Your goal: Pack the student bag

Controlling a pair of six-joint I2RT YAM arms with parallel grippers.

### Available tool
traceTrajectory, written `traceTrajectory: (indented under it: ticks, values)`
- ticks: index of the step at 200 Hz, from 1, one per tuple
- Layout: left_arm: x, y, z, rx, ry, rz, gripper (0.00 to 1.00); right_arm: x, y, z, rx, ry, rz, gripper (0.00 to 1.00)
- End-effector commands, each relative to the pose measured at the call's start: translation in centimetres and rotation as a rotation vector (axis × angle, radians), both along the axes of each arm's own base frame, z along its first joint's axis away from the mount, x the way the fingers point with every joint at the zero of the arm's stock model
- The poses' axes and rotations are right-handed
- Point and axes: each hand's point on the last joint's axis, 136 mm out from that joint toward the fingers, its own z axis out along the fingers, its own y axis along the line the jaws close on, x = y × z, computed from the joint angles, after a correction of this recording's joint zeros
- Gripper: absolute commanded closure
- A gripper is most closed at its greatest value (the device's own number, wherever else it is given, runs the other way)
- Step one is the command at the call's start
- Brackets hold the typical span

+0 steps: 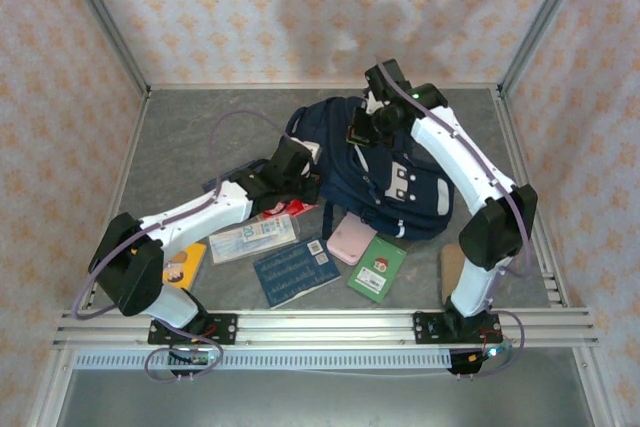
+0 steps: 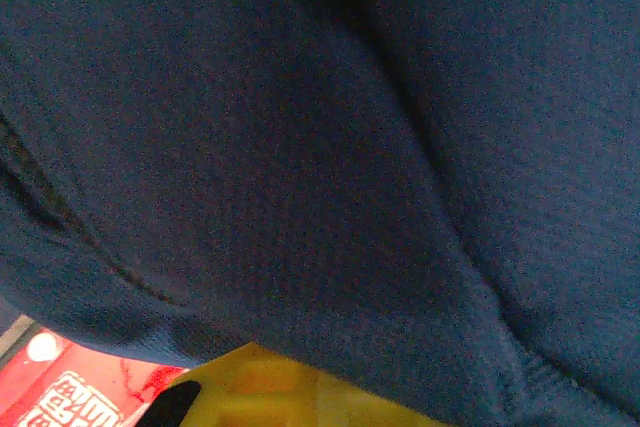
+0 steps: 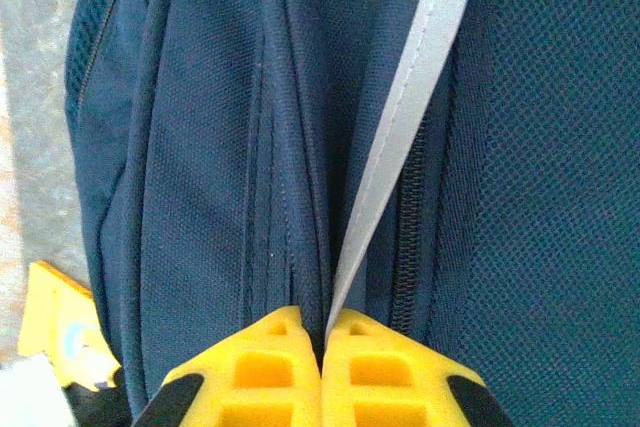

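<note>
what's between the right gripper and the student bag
Nothing visible: the right gripper is shut right against the student bag, its fingertips meeting on the grey strip by the zip.

A: Surface?
B: Grey counter [image 1: 180,147]. The student bag [image 1: 400,182] lies centre-rear.
A: Items on its near side?
B: A pink case [image 1: 351,240] touches the bag's near edge, with a green booklet [image 1: 378,268] just right of it. A dark blue book [image 1: 295,270] lies left of both. Further left are a pale flat packet [image 1: 253,239] and a yellow book [image 1: 185,265]. A red packet [image 1: 283,210] sits by the bag's left flank.
</note>
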Motion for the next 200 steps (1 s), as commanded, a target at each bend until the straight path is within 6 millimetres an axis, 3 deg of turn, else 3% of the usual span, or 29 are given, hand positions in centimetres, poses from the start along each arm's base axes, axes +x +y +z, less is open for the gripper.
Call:
traceTrajectory:
  ticks: [1, 50, 65, 88, 96, 106, 126, 144, 163, 189, 200]
  values:
    - [0.8, 2.9, 0.8, 0.069, -0.046, 0.077, 1.0, -1.6, -0.4, 0.1, -0.135, -0.022, 0.089, 1.0]
    - [1.1, 5.3, 1.3, 0.089, -0.06, 0.152, 1.0, -2.7, 0.3, -0.8, -0.275, -0.072, 0.197, 1.0]
    - [1.0, 5.2, 1.4, 0.066, -0.056, 0.144, 1.0, -2.7, 0.3, -1.1, -0.303, -0.077, 0.206, 1.0]
    - [0.3, 3.9, 0.9, -0.005, -0.025, 0.102, 1.0, -2.1, -0.3, -0.5, -0.328, -0.103, 0.151, 0.5]
    - [0.3, 3.8, 0.8, -0.024, -0.021, 0.107, 1.0, -1.9, -0.8, 0.3, -0.337, -0.123, 0.117, 0.42]
    - [0.1, 3.7, 0.7, -0.046, -0.021, 0.113, 1.0, -2.0, -1.3, 1.3, -0.333, -0.143, 0.084, 0.39]
    - [-0.3, 3.4, 0.3, -0.085, -0.007, 0.114, 1.0, -3.4, -1.8, 2.5, -0.274, -0.149, 0.042, 0.4]
    - [-0.7, 3.3, 0.0, -0.096, 0.013, 0.11, 1.0, -5.9, -2.1, 1.8, -0.199, -0.107, 0.036, 0.45]
    - [-1.1, 3.4, -0.1, -0.101, 0.018, 0.11, 1.0, -9.4, -3.3, -1.3, -0.173, -0.008, 0.033, 0.53]
    - [-1.5, 3.6, -0.1, -0.105, 0.03, 0.113, 1.0, -14.3, -5.1, -6.3, -0.155, 0.132, 0.027, 0.81]
    - [-1.7, 3.5, -0.1, -0.113, 0.039, 0.111, 1.0, -15.9, -5.6, -8.1, -0.151, 0.177, 0.028, 0.89]
